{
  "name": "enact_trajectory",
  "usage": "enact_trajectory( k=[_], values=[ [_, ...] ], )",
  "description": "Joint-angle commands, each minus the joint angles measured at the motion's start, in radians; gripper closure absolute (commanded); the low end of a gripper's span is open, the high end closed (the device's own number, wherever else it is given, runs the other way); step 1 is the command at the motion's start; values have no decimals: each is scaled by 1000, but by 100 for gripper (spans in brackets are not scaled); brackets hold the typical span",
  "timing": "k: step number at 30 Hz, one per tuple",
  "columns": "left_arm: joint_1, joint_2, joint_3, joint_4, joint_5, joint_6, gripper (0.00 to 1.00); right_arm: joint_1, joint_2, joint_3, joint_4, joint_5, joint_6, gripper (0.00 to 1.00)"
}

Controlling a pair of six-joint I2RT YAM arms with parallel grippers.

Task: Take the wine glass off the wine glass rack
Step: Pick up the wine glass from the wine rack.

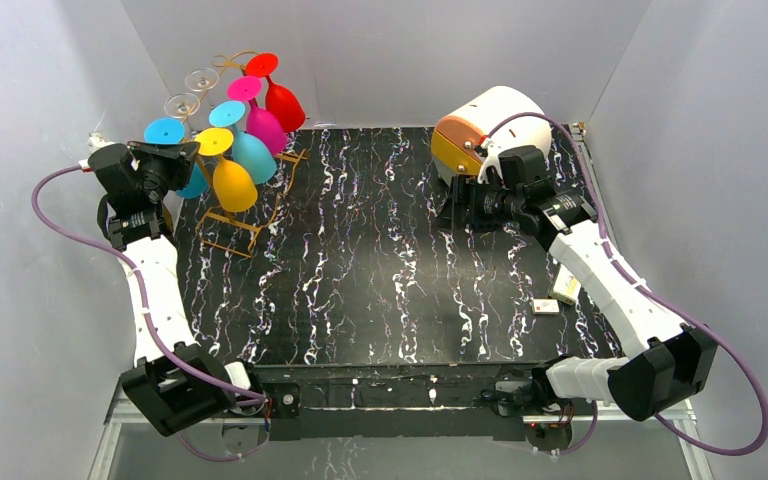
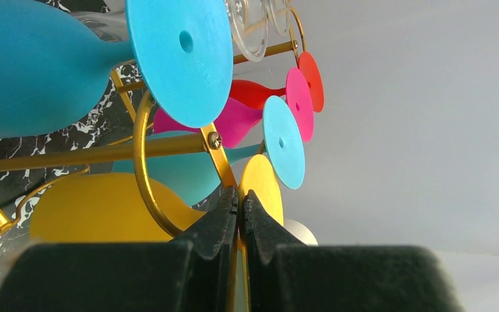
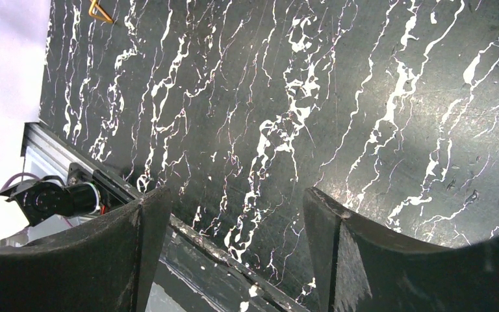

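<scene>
Status: grasp stage, nothing removed yet. Yellow glass point(image 1: 232, 185) hangs foot-up on the rack point(image 1: 250, 225), near side of it, back-left corner of the table point(image 1: 380, 290). Other coloured and clear glasses are all on the rack too.

Left gripper point(image 2: 240, 207) is up at rack-top height, right at the yellow glass's foot, just beside the blue glass point(image 1: 165, 131). Jaws are pinched nearly together. The wrist view shows a thin yellow strip in the gap. I read that as the foot's rim being clamped, though the rack's gold wire runs very close, so I'm not certain.

Left arm is stretched forward along the table's left edge, wrist raised.

Left to do: slide the foot clear of the hook, carry the glass away and set it down.

Right gripper point(image 3: 234, 201) has its jaws wide and empty, over bare table at the back right.
</scene>
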Motion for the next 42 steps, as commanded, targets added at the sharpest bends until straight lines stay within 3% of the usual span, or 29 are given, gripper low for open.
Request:
enact_trajectory(
  k=[1,14,42],
  values=[
    [1,-11,-27,-123,23,19,100,-1,-33,27,23,13,-2,18],
    [6,-40,-42,-9,86,-102,100,-1,-37,32,14,14,0,18],
    [-2,-102,-58,62,113,-98,100,-1,-34,10,32,-9,29,18]
  ],
)
